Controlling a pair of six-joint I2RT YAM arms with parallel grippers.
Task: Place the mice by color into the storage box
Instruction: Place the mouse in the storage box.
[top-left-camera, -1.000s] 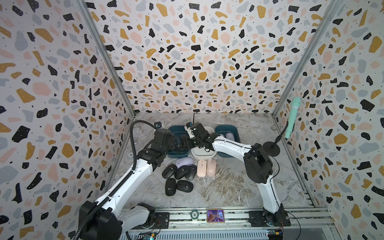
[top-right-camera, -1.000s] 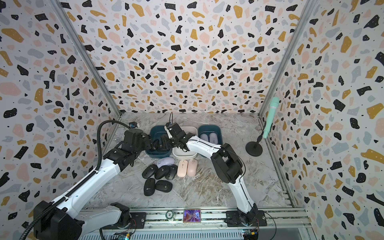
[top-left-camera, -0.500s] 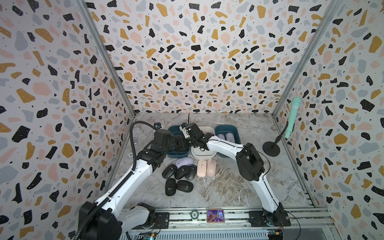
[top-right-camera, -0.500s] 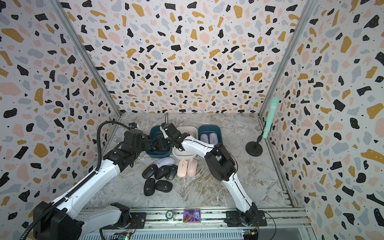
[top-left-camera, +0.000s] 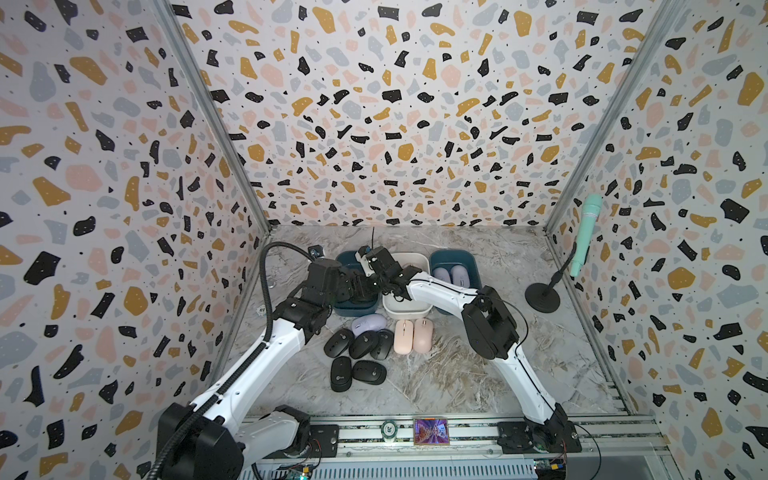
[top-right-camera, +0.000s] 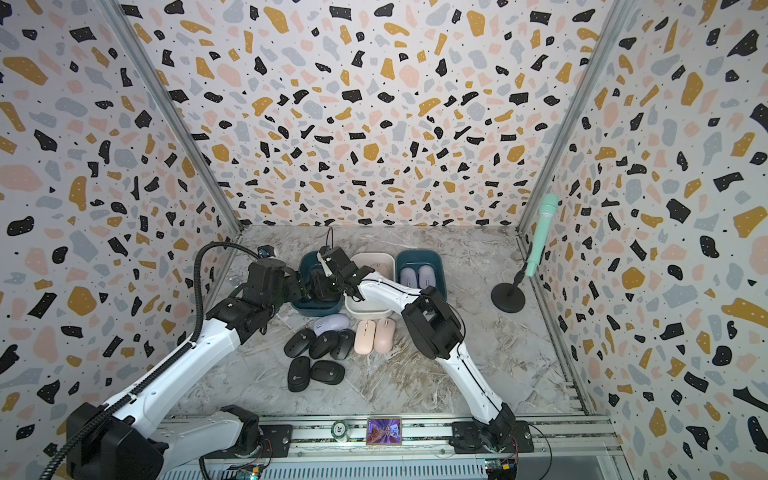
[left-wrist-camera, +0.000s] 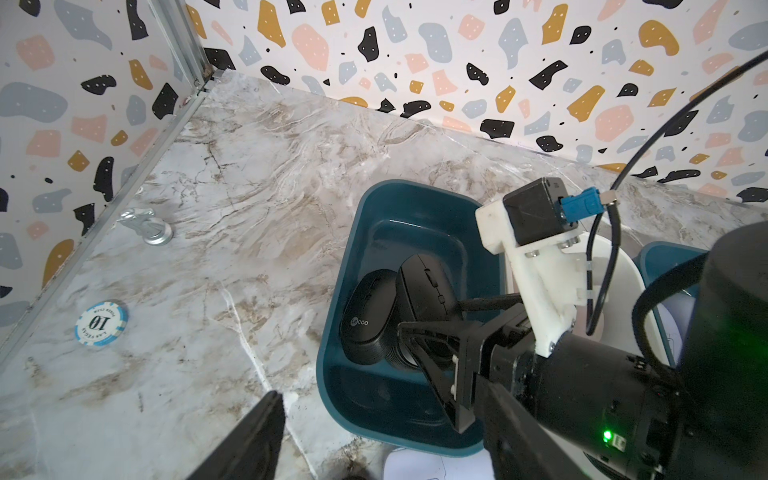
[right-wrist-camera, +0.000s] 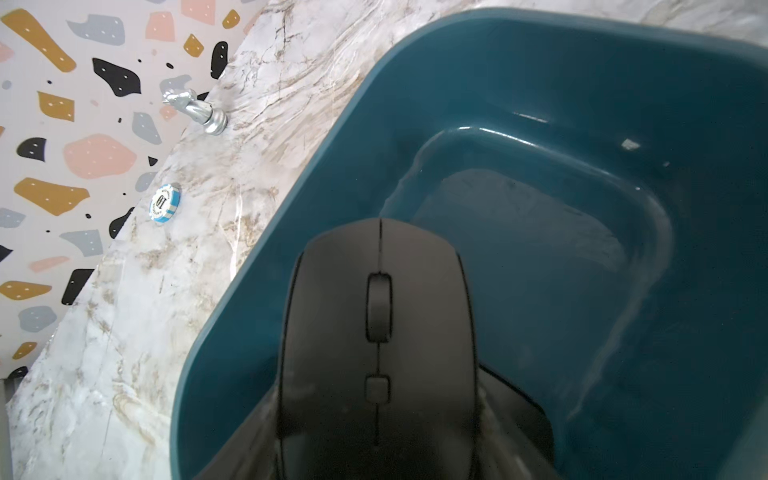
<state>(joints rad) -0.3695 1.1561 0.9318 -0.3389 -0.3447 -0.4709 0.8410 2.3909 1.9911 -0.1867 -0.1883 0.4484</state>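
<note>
A smooth, matt plastic shell is seen on the black mouse (right-wrist-camera: 378, 332). The teal bin (right-wrist-camera: 540, 83) is moulded in smooth, glossy plastic, on which light streaks are reflected. The floor (left-wrist-camera: 249, 166) is finished as a smooth, marble-veined sheet with a faint sheen. The walls (top-left-camera: 374, 104) are covered in a matt terrazzo print. A bright metallic shine is shown by the small silver figure (right-wrist-camera: 195, 110), and dull brushed metal by the frame rails (top-left-camera: 473, 433)

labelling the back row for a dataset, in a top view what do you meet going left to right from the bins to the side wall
teal bin → white bin → second teal bin holding lavender mice → microphone stand
</note>
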